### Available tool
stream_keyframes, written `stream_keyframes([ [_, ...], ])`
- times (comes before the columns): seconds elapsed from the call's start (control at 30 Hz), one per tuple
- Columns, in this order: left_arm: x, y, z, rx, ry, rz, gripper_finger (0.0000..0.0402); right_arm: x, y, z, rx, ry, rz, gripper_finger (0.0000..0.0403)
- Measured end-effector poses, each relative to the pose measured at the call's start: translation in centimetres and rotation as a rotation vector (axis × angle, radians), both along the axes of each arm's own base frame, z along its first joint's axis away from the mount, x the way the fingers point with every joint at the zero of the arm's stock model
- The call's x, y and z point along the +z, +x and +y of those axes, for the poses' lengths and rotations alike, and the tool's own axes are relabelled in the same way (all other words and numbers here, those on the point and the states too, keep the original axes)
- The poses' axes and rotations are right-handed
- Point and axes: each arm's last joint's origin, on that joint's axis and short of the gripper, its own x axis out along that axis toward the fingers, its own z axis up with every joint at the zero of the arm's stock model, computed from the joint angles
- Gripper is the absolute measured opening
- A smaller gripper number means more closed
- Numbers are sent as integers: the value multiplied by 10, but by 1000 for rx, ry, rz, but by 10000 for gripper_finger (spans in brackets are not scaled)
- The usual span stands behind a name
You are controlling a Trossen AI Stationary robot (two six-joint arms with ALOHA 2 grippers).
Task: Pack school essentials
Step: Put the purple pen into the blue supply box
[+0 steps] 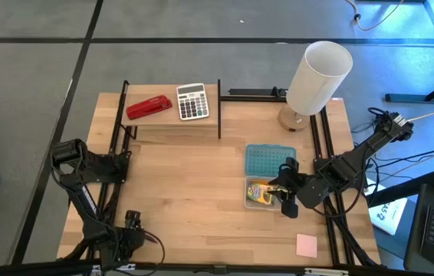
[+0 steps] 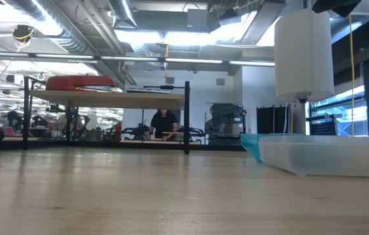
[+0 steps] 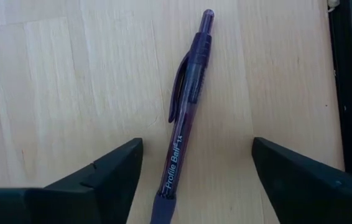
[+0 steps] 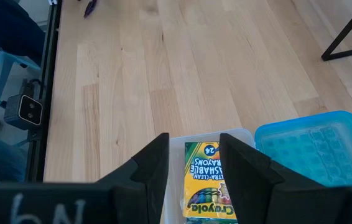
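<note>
The left gripper [image 3: 194, 171] sits at the bench's near-left corner with its fingers apart astride one dark purple pen [image 3: 185, 112] lying flat, not yet pinched. If they close off-centre, I reckon the round barrel rolls or skids away. The right gripper [image 4: 193, 163], fingers parted, hovers over one crayon box [image 4: 208, 180] in the clear container [image 1: 254, 201] near the right edge; one pink note pad [image 1: 306, 244] lies at the near-right corner.

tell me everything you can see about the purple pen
The purple pen is a dark, translucent retractable ballpoint with a pocket clip and white "Profile Ball" lettering on its barrel. It lies flat on the light wooden table, slightly slanted, between the fingers of the left gripper. Those fingers stand apart on either side of it and touch neither side of it. Its lower end runs out of the left wrist view, so the tip cannot be seen.
</note>
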Motion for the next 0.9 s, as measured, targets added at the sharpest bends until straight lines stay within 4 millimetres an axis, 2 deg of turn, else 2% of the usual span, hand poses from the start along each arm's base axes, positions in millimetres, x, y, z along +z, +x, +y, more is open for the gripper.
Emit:
stream_keyframes([
  [0.57,0,2,2,-20,21,1,212,0,0,0,0,0,0,142],
  [0.9,-6,6,3,-5,43,16,192,0,0,0,0,0,0,142],
])
